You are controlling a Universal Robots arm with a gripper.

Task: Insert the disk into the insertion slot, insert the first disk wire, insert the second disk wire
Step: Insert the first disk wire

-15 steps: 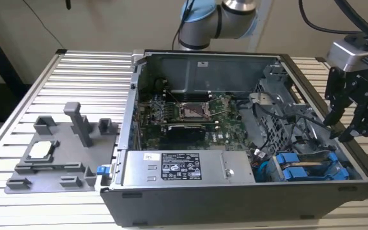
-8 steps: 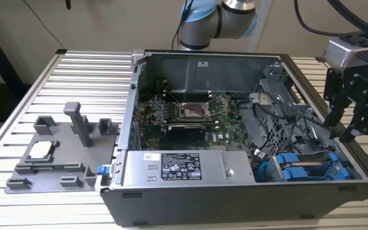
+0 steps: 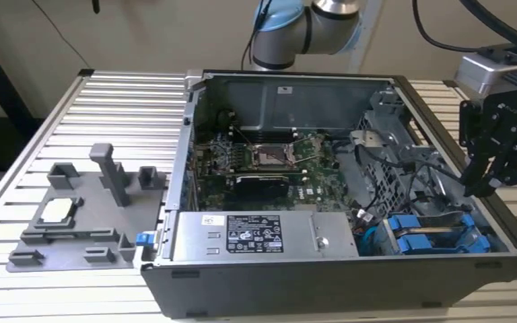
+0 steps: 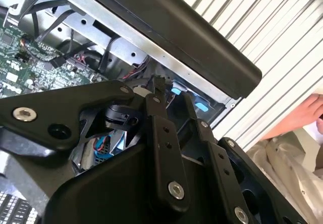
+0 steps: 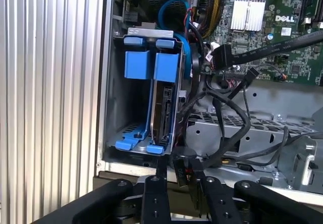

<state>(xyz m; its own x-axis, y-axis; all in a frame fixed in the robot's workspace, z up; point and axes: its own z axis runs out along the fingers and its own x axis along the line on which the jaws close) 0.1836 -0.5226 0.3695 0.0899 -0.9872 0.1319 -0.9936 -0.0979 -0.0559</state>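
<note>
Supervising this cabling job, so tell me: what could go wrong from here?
Loose black cables hang tangled right beside the disk in its bay; the gripper, close by, could snag one. What looks like a person's hand lies just outside the case, perhaps within the arm's sweep.

The exterior camera is looking down from high over the open case (image 3: 330, 286) on the table (image 3: 115, 101), facing the arm's base and taking in the whole interior. The first wrist camera is peering steeply down, close in, past the gripper (image 5: 177, 183) at the drive bay (image 5: 151, 103) and motherboard (image 5: 282, 17). The second wrist camera is sitting closer still, looking obliquely across the case wall. All three are sharing the drive bay and motherboard.
</note>
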